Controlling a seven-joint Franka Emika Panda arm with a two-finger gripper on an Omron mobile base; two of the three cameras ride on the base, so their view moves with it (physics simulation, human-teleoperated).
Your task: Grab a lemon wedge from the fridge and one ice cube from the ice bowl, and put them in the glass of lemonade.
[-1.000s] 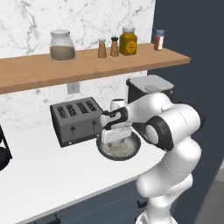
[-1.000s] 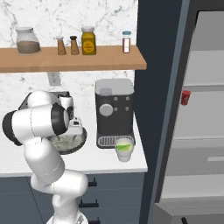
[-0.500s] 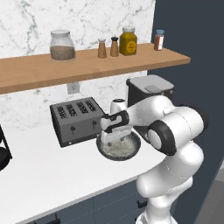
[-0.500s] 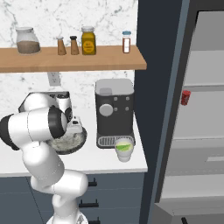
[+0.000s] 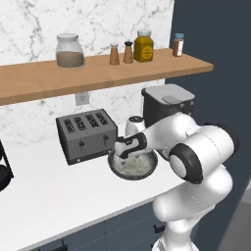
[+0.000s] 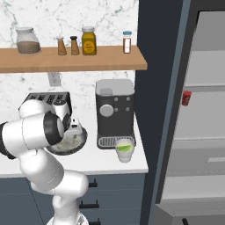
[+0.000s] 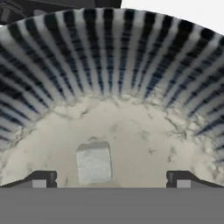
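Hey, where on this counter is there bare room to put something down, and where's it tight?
Free: the white counter in front of the toaster, toward the front edge. Another bare strip runs in front of the ice bowl and glass of lemonade. Crowded: toaster, ice bowl, coffee machine and glass stand close together, with the open gripper over the bowl.

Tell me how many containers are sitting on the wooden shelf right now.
5, left to right on the shelf: a glass jar, two small shakers, a yellow jar and a red spice bottle near the right end. None looks hidden.
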